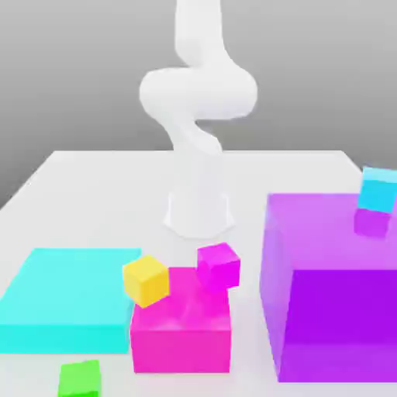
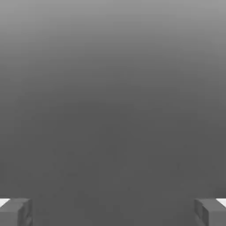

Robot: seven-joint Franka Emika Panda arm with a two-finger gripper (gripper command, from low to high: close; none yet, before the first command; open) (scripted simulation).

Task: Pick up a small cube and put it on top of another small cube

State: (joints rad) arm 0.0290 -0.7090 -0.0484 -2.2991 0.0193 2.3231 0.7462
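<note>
The small bright green cube [image 1: 80, 379] lies on the white table [image 1: 85, 186] near the front edge, towards the exterior view's left. Other small cubes are a yellow one [image 1: 146, 280] and a magenta one [image 1: 219, 264], both on the pink block [image 1: 182, 333]. A cyan one [image 1: 378, 189] sits on the big purple block [image 1: 333, 302]. My gripper [image 2: 113, 214] is open, its grey fingertips [image 2: 17, 212] far apart against plain grey background, with nothing between them.
A flat cyan slab [image 1: 66, 298] lies just behind the green cube. The white arm [image 1: 198, 93] rises from its base [image 1: 198, 213] at the table's middle and leaves the picture at the top.
</note>
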